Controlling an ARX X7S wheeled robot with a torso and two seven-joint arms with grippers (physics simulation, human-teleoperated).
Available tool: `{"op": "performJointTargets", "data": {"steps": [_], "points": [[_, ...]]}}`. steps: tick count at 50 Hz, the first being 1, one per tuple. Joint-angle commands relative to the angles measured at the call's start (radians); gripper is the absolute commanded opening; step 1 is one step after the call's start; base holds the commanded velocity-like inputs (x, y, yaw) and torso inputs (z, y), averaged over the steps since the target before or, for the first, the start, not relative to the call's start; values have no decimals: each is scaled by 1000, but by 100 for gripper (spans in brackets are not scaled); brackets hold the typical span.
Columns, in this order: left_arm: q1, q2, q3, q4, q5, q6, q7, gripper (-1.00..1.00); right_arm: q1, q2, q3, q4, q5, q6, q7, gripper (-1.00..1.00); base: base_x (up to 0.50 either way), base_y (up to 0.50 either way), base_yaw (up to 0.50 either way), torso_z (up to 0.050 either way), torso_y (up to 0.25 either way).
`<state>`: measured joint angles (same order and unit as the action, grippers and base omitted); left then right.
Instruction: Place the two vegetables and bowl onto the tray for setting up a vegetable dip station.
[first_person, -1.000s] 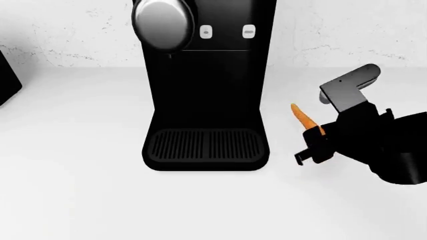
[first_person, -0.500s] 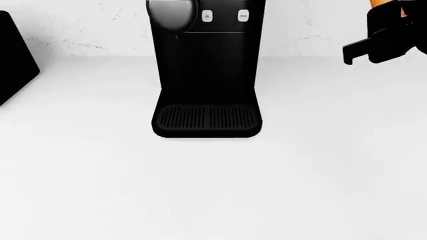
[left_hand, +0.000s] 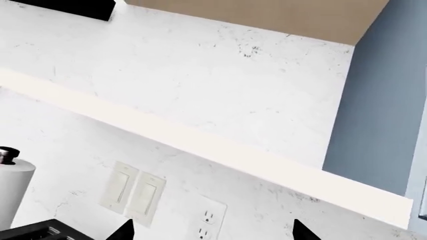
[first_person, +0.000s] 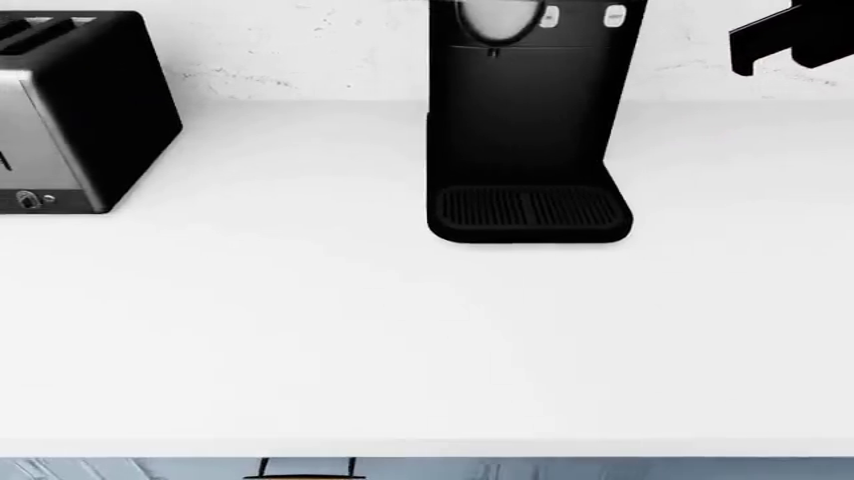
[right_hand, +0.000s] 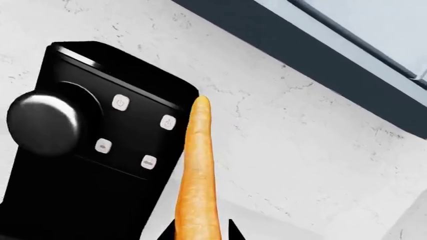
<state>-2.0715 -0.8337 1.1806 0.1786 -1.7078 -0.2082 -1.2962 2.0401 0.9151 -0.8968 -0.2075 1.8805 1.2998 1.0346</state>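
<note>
In the right wrist view, the slim orange carrot (right_hand: 199, 170) stands up between the two dark fingertips of my right gripper (right_hand: 199, 233), which is shut on its thick end. In the head view only a black part of that right gripper (first_person: 790, 36) shows at the top right corner, high above the counter; the carrot is not seen there. My left gripper (left_hand: 213, 232) is open with nothing between its tips, facing the wall. The cucumber, the bowl and the tray are out of view.
A black coffee machine (first_person: 531, 120) stands at the back of the white counter (first_person: 400, 330), and a silver and black toaster (first_person: 74, 110) at the back left. The left wrist view shows wall switches (left_hand: 133, 192), an outlet (left_hand: 205, 224) and a paper towel roll (left_hand: 12, 187).
The head view has shifted: the coffee machine slid right, the toaster came in at the left and the counter's front edge now shows. My right gripper, with the carrot, rose to the top right corner.
</note>
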Motion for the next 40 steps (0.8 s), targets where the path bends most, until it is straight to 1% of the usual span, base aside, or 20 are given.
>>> {"op": "performJointTargets", "data": {"steps": [1,40], "points": [[6,2,-4,0,2,-3,1,100,20,-5,-5,-3,-14,18,-2,-100,0,500,0,0,0],[9,3,-25,1,5,-19,-1,100,36,-9,-27,0,-8,17,8,-100,0,500,0,0,0]]}}
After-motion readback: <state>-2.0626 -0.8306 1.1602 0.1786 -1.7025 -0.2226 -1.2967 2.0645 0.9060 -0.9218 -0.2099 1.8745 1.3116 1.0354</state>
